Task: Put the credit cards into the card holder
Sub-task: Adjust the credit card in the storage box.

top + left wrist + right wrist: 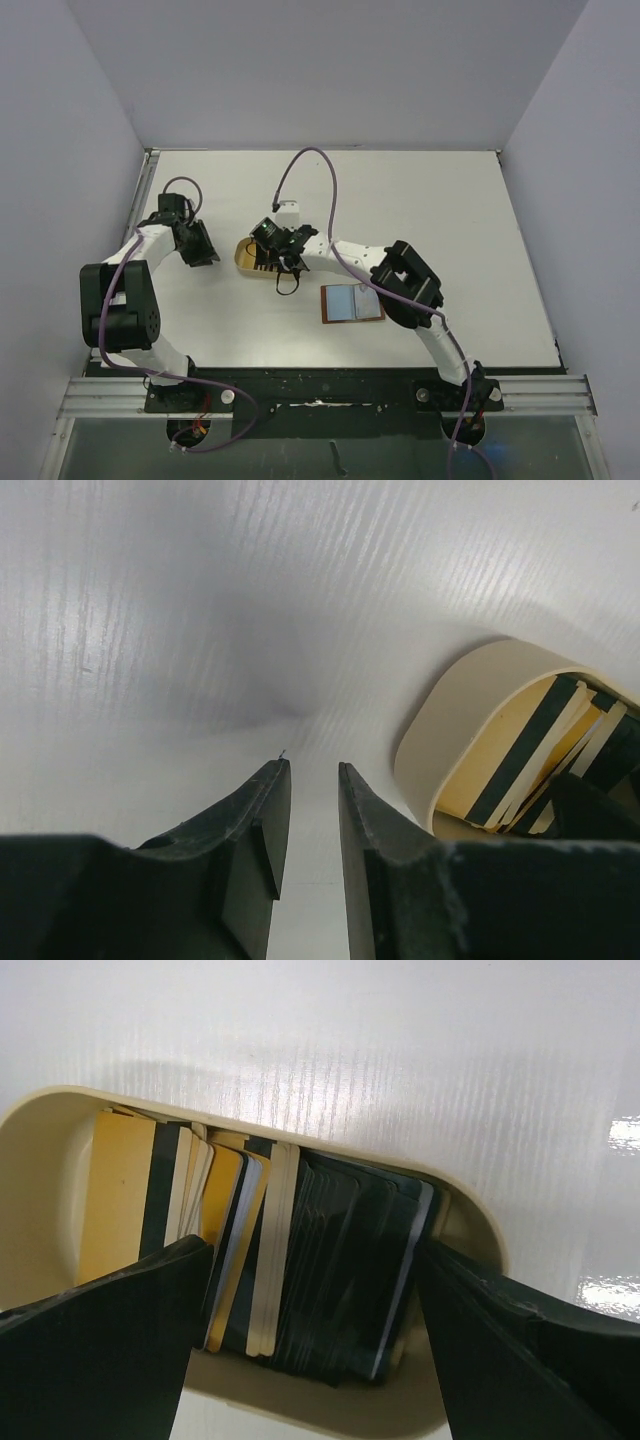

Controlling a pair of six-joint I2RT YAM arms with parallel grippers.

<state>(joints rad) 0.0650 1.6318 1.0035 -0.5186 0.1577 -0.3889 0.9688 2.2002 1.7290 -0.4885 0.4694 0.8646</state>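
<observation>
Credit cards [330, 1260] stand on edge in the tan tray [40, 1160]. The right gripper [310, 1250] gapes wide astride them, hiding their ends. The left gripper [313, 770] is narrow and empty.

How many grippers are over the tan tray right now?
1. The right gripper hangs open over the credit cards in the tan tray; the left gripper is beside the tray, over bare table, holding nothing. Neither is hidden.

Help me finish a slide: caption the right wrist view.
Open right gripper poised over credit cards standing on edge in a tan tray on a white table.
</observation>
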